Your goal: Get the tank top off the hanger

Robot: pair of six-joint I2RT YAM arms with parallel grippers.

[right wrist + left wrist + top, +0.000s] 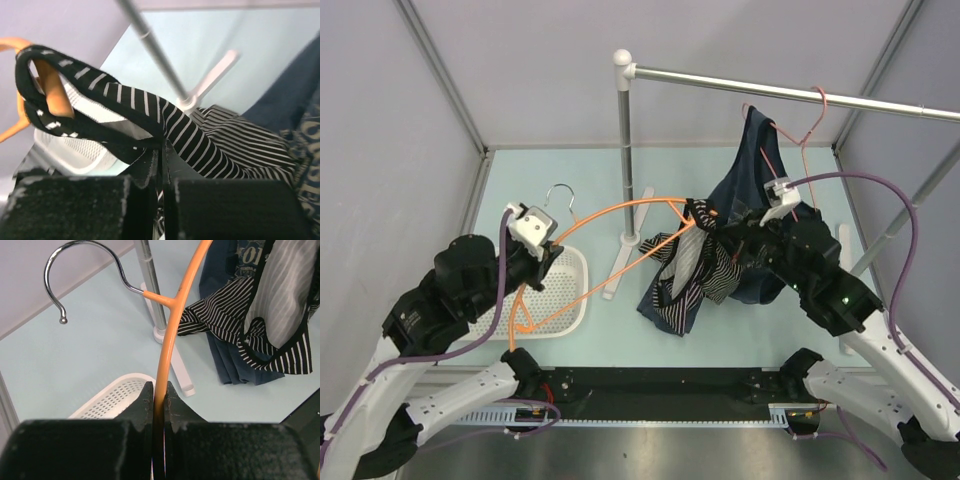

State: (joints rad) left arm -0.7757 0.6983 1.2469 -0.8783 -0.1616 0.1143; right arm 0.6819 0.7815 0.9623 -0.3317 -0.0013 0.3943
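Pale blue-green table [570,180], grey walls on three sides. Chrome rail [770,92] crosses overhead toward the far right corner, carried by an upright post [624,150] standing near the table's middle.

White perforated basket [582,275] sits toward the near left corner.

Left gripper [548,250]: over the basket's far edge, fingers shut tight on the orange rod of the hanger [620,210]. The wrist view shows the rod pinched between both pads, no gap either side. The hanger is off the rail, held in the air and tilted. Its silver hook [131,286] points toward the far left corner, free of everything. One curved arm arches right, past the post.

Tank top [695,275]: bunched at the right end of that arm, right of the post, body drooping toward the table. A dark-edged strap loops over the orange arm end; the rest of the striped cloth hangs loose below.

Right gripper [161,152]: closed, striped fabric of the tank top nipped between the fingertips, just beside the strap loop.

Behind it, a navy T-shirt [750,170] hangs from a pink wire hanger [810,130] on the rail, its hem down beside the tank top.
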